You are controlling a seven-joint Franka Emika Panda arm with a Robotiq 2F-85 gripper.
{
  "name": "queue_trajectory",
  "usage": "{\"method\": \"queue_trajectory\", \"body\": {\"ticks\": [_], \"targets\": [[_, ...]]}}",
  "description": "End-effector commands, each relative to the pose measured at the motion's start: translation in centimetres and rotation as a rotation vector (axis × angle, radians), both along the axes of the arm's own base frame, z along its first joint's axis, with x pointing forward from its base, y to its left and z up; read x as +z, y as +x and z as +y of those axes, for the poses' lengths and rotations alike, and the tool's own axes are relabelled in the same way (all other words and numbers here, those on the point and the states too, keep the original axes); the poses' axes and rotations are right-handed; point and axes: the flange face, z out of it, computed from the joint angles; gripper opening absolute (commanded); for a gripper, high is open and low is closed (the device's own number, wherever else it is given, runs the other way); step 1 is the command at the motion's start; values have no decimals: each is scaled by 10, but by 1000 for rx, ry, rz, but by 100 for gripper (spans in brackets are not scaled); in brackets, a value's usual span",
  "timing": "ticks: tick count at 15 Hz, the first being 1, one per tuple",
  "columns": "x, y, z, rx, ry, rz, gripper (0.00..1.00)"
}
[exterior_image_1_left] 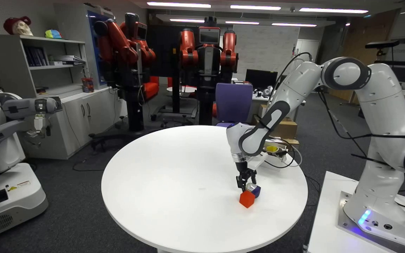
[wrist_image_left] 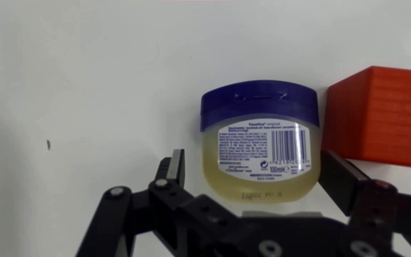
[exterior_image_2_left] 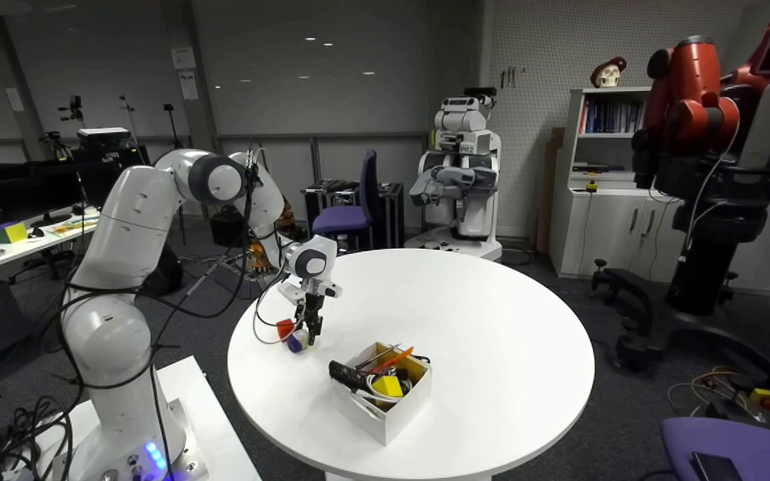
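1. Round and white, the tabletop (exterior_image_1_left: 167,196) stands amid grey carpet (exterior_image_1_left: 76,207) in the room I work from a distance.
2. My gripper (wrist_image_left: 252,167) hangs low over that surface, pointing down, its fingers (wrist_image_left: 344,185) parted to either side of a Vaseline jar (wrist_image_left: 260,141).
3. Lying on its side on the tabletop, the jar shows its dark blue lid (wrist_image_left: 259,101) toward the top of the wrist view, barcoded label (wrist_image_left: 264,151) facing up. A gap separates it from the finger at the left of that view; whether the finger at the right touches it, I cannot tell.
4. Just beside the jar sits a red block (wrist_image_left: 398,117), near that same right-hand finger.
5. Elsewhere on the tabletop, in an exterior view, a white box (exterior_image_2_left: 410,409) holds a jumble that includes a yellow block (exterior_image_2_left: 387,386).
6. My white arm (exterior_image_1_left: 385,105) arches over from a white stand (exterior_image_1_left: 329,211), blue lights (exterior_image_1_left: 365,216) glowing at its base.
7. Two red-and-black robots (exterior_image_1_left: 207,58) and a purple chair (exterior_image_1_left: 234,102) stand behind; a skull (exterior_image_1_left: 22,28) in a red cap tops a bookshelf (exterior_image_1_left: 9,66).
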Motion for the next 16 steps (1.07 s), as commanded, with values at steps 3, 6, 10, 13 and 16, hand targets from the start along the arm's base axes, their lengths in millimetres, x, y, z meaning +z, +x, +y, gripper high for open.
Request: {"method": "queue_trajectory", "body": {"ticks": [3,6,10,13,16], "targets": [[-1,7,0,25,23,19,60],[6,10,-2,16,28,15,52],[38,21,-26,-25,17,-29,52],[75,33,-62,-73,-8,-101,52],[119,46,-104,-146,-5,-181,52]]}}
